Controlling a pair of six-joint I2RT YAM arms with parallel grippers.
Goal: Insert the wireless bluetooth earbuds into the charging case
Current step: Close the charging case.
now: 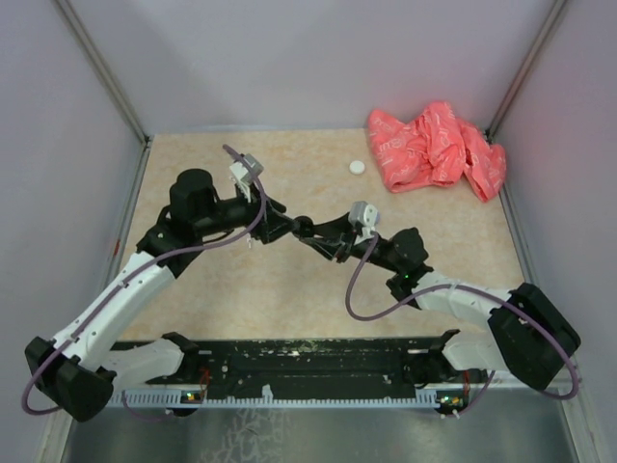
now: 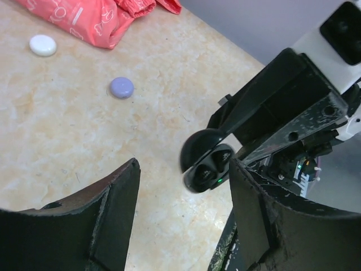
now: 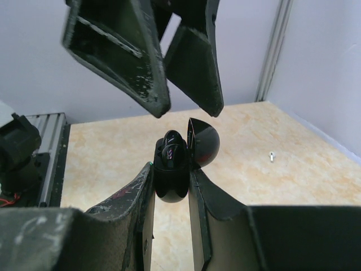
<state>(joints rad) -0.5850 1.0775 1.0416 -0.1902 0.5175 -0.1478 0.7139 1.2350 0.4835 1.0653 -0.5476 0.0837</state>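
Sitting side by side, black earbuds [image 3: 171, 145] fill the open glossy case [image 3: 171, 189].

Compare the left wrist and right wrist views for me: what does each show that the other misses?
Left wrist only: the white round case, the lavender round case and the pink bag, all lying on the table. Right wrist only: a tiny white piece on the table, too small to identify. Both: the open black charging case clamped between the right fingers, what look like dark earbuds in its wells, and the left fingers spread apart near it, gripping nothing.
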